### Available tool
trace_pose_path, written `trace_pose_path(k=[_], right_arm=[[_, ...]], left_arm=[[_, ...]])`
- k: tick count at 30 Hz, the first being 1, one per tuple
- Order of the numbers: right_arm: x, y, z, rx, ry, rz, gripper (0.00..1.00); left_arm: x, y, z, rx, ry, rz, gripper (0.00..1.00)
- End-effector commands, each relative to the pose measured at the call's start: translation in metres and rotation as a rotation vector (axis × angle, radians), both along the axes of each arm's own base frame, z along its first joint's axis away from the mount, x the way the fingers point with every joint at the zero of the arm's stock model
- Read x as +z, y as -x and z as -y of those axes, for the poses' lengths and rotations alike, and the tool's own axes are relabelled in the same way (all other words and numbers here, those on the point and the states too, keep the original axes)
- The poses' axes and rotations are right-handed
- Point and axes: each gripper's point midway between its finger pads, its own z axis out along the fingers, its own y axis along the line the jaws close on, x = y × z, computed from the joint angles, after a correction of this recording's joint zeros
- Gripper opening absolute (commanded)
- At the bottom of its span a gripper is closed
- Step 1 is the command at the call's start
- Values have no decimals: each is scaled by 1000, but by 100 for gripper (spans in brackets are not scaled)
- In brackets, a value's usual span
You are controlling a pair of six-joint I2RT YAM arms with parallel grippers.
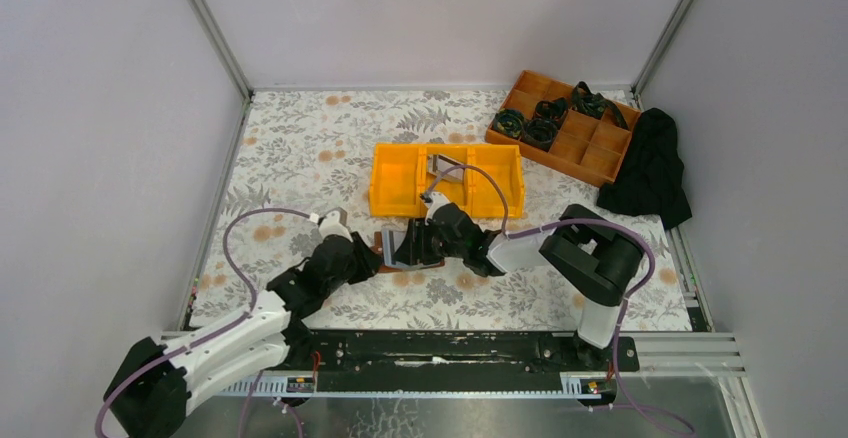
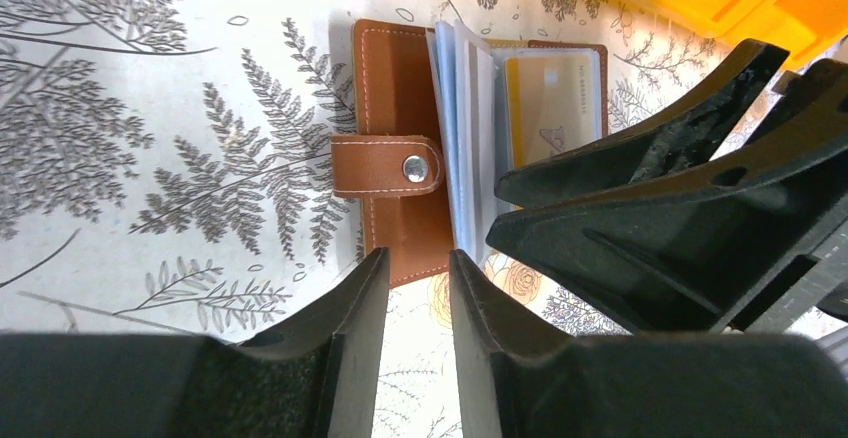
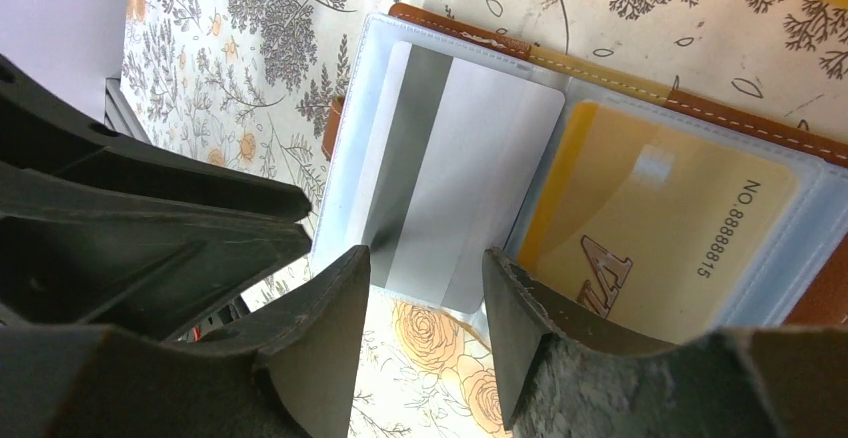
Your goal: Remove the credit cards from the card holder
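A brown leather card holder (image 2: 395,108) with clear plastic sleeves lies open on the floral-patterned counter (image 2: 150,108). A silvery-grey credit card with a dark stripe (image 3: 470,178) and a gold credit card (image 3: 660,238) sit in its sleeves. The right gripper (image 3: 427,258), jaws moderately apart, straddles the grey card's near edge. The left gripper (image 2: 418,258), jaws narrowly apart, sits at the cover's edge.

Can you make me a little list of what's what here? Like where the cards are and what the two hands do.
card holder: brown, lying open on the flowery table
grey striped card: inside a clear sleeve
yellow card: in the sleeve beside it
left hand: open, at the holder's edge
right hand: open, over the striped card's sleeve
yellow bin: just past the holder
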Motion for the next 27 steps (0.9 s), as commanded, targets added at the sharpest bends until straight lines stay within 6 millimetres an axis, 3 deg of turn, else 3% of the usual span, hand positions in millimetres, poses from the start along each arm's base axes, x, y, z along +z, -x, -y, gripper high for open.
trace_pose_path(k=[1, 14, 24, 27], right_arm=[[16, -1, -16, 24, -64, 21, 53], [11, -1, -11, 13, -48, 22, 53], [10, 1, -12, 29, -46, 23, 53], [8, 2, -11, 31, -47, 22, 54]], left_arm=[[0, 6, -22, 55, -53, 6, 36], [39, -2, -15, 65, 17, 75, 37], [50, -17, 8, 12, 80, 128, 36], [62, -23, 17, -18, 109, 182, 35]])
